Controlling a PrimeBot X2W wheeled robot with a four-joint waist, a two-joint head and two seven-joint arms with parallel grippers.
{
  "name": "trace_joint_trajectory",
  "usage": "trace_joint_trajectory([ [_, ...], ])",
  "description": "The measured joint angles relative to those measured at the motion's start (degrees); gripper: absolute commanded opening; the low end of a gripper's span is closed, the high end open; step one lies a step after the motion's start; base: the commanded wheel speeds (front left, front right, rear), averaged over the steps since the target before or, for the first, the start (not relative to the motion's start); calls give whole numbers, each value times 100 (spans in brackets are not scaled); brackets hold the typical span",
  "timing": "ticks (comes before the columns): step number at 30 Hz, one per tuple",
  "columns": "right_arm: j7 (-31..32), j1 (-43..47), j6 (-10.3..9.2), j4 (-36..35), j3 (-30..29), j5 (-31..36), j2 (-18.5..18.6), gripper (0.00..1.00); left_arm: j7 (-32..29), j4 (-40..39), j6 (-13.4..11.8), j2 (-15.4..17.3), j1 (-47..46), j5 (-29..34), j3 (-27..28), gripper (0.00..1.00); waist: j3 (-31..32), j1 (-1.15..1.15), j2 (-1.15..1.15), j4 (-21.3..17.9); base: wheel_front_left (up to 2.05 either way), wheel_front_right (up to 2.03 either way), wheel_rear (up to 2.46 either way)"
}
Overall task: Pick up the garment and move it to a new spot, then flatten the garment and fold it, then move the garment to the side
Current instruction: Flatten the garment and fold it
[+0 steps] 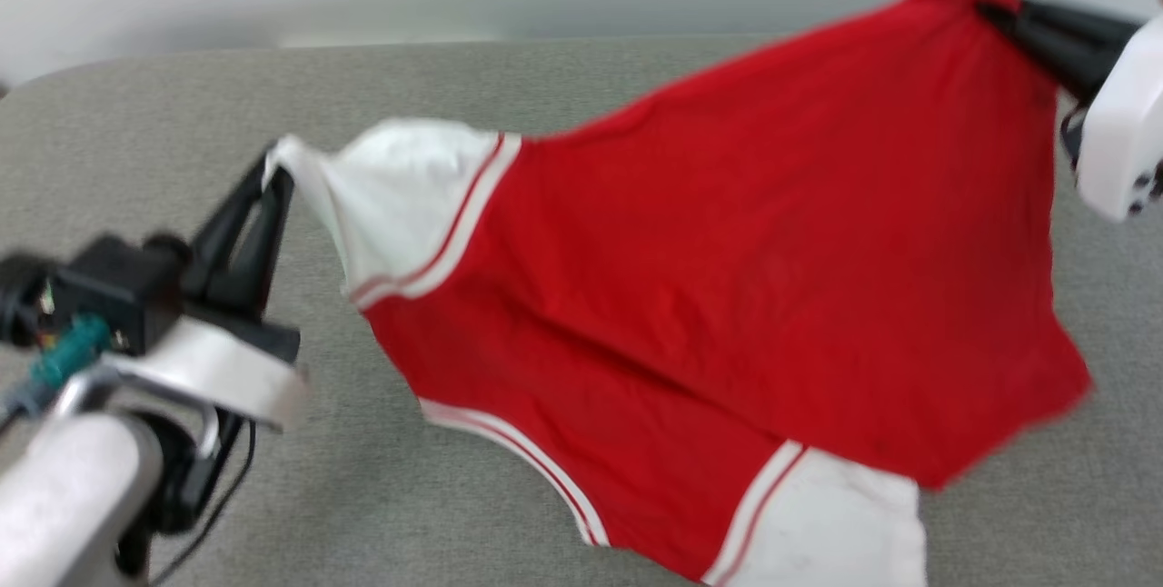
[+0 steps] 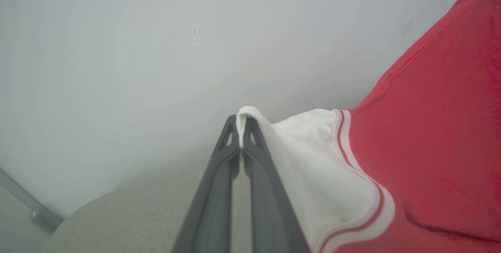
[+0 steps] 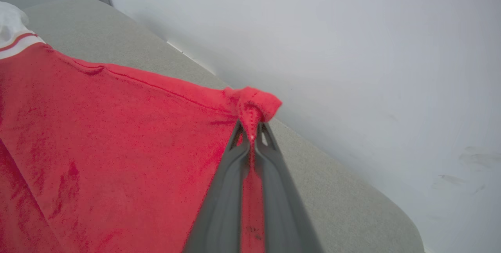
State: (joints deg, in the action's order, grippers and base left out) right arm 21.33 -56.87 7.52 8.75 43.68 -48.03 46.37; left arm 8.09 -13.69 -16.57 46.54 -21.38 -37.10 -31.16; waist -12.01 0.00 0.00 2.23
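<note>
Found soft, matt knit cloth in the garment (image 1: 727, 278), slightly fuzzy up close. Noted a grey counter (image 1: 164, 114) covered in rough, felt-like matt fabric. Saw smooth, dark, matt plastic on the left pincer (image 1: 273, 167) and right pincer (image 1: 992, 14), plus a smooth white plastic shell (image 1: 1122, 133) behind the latter.

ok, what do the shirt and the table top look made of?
Garment: soft knit, likely cotton or polyester jersey, matte; it drapes and puckers where pinched. Table top: grey felt-like or woven covering, matte, finely speckled; core underneath can't be told.
</note>
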Motion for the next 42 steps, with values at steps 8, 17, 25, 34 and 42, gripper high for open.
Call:
trace_joint_trajectory([
  [8, -346, -502, 0, 270, -771, 665, -588, 0, -593, 326, 649, -113, -2017, 283, 24, 0, -263, 0, 0, -246, 0, 0, 0],
  [17, -256, -1665, -1, 646, -1435, 1471, -1246, 0, -1045, 1212, 1421, -517, -4405, 442, 21, 0, -915, 1, 0, -376, 0, 0, 0],
  [25, -279, -3161, -1, 1427, -1674, 2156, -1684, 0, -1115, 2449, 1949, -1077, -6447, 675, -12, 0, -1543, 1, 0, -349, 0, 0, 0],
  [34, -695, -4688, -1, 2495, -1663, 2699, -1951, 0, -756, 3924, 2218, -1656, -8407, 842, -24, 0, -2031, 1, 0, -239, 0, 0, 0],
  [42, -1102, -5152, -1, 3290, -1379, 2755, -2180, 0, -253, 4941, 2353, -1990, -9067, 899, -330, 0, -2296, 1, 0, -150, 0, 0, 0],
])
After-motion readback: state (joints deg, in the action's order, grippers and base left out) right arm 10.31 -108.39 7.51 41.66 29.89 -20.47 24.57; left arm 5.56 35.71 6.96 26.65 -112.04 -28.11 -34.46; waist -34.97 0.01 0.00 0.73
